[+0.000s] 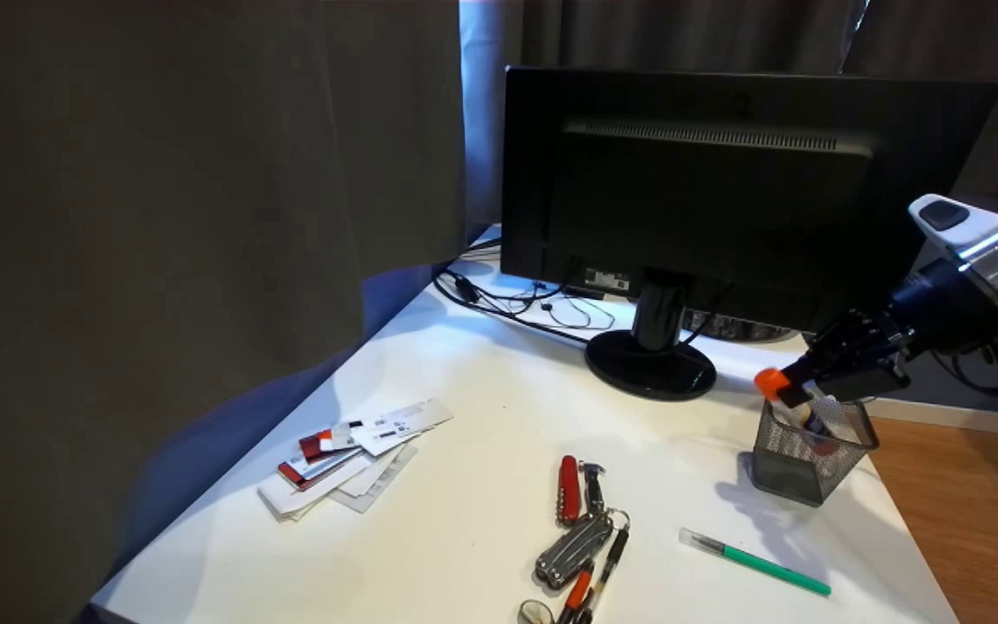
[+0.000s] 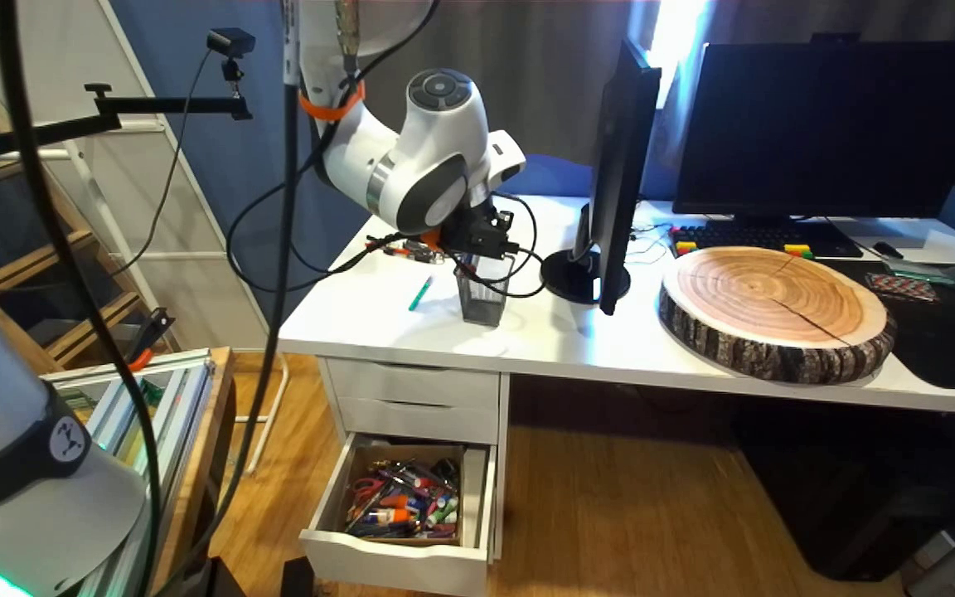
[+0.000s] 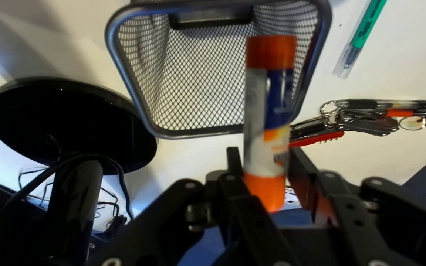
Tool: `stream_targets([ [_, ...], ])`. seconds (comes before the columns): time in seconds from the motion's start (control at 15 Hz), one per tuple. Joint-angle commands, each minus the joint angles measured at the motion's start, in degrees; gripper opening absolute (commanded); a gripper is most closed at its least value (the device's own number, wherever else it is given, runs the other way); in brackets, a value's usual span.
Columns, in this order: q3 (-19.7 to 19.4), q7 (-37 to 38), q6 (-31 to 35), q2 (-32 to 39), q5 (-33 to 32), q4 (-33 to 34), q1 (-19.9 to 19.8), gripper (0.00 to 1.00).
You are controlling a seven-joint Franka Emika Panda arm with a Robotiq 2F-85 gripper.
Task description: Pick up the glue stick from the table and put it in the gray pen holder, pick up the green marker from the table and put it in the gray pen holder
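White desk [image 1: 482,433], dark curtains [image 1: 204,260], one drop pending

In an exterior view, the orange-tipped glue [image 1: 774,385] slants at the mouth of the holder [image 1: 796,468], on the desk's right; its lower end shows behind the dark mesh, seemingly inside. The slim green marker [image 1: 763,565] lies flat on the near side, its turn not yet come.

In an exterior view, black cables [image 2: 290,149] hang about the arm [image 2: 444,133], a loop crossing the holder; it might snag the rim when the arm lifts.

In the wrist view, the gripper [image 3: 267,160] clasps the smooth, label-wrapped glue between close-set jaws, near the holder's right wall. Letting go at this tilt could leave it propped on the rounded rim; pressing sideways could skid the thin wire holder, which looks light.
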Motion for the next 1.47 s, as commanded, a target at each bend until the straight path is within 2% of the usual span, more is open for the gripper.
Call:
stream_targets([
  [0.0, -0.93, 2.3, 1.53, 0.67, -2.28, 0.88, 0.88, 0.71],
  [0.27, -0.54, 2.59, 1.96, 0.34, -2.62, 0.73, 0.45, 0.98],
  [0.53, 0.71, 4.22, 2.35, -0.86, -2.65, 0.57, 0.49, 1.0],
  [0.73, 2.14, 6.97, 0.18, -3.5, -1.08, 0.84, 2.47, 1.0],
  [1.07, -0.45, 9.58, -8.51, -6.21, 2.04, 4.72, 12.59, 1.0],
  [1.2, -3.97, 9.58, -13.77, -6.58, 3.18, 7.11, 18.33, 1.0],
  [1.4, -8.29, 8.69, -21.18, -5.45, 4.28, 10.64, 24.94, 1.0],
])
